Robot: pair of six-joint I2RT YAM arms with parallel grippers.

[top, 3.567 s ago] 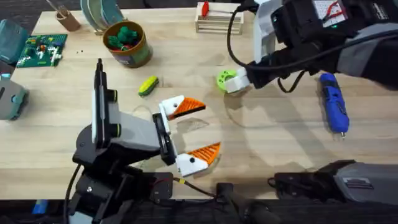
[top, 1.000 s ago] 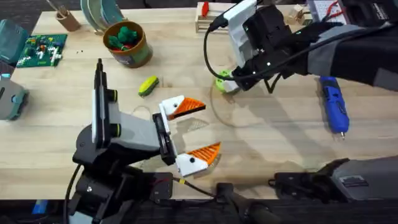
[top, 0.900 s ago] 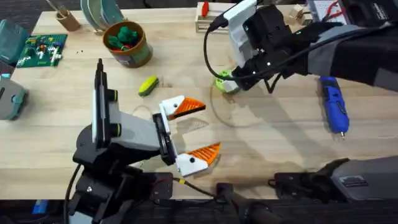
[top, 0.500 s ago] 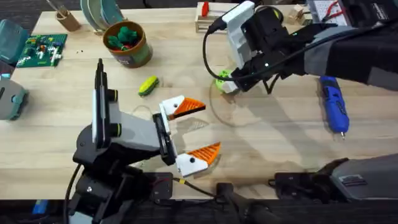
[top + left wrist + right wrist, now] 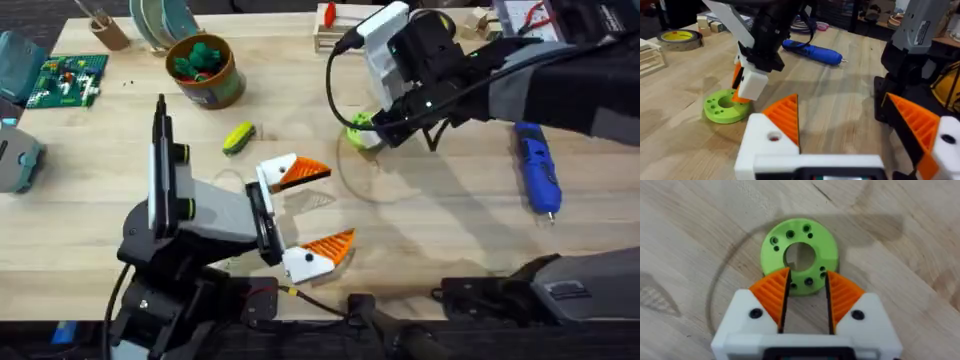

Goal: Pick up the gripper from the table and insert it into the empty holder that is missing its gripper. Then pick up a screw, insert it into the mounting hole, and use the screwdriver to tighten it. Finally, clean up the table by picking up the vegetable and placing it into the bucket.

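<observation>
Two grippers: right gripper (image 5: 805,297) narrow, straddling near rim of green ring (image 5: 800,255), nothing held; left gripper (image 5: 312,215) wide, empty. Vegetable (image 5: 238,137) lies left of centre, nearer left arm, long axis diagonal.

green ring disc (image 5: 358,133) half hidden under right gripper (image 5: 372,135), green-filled bucket (image 5: 205,70) contents blurred, bin at 9 o'clock (image 5: 15,158) cut off

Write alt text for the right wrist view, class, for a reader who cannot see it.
The right gripper, white with orange ribbed pads, hangs over a bright green ring disc lying flat on a pale wooden table. Its fingers stand a narrow gap apart, tips over the disc's near rim. The disc has a round central opening and small holes around it.
</observation>
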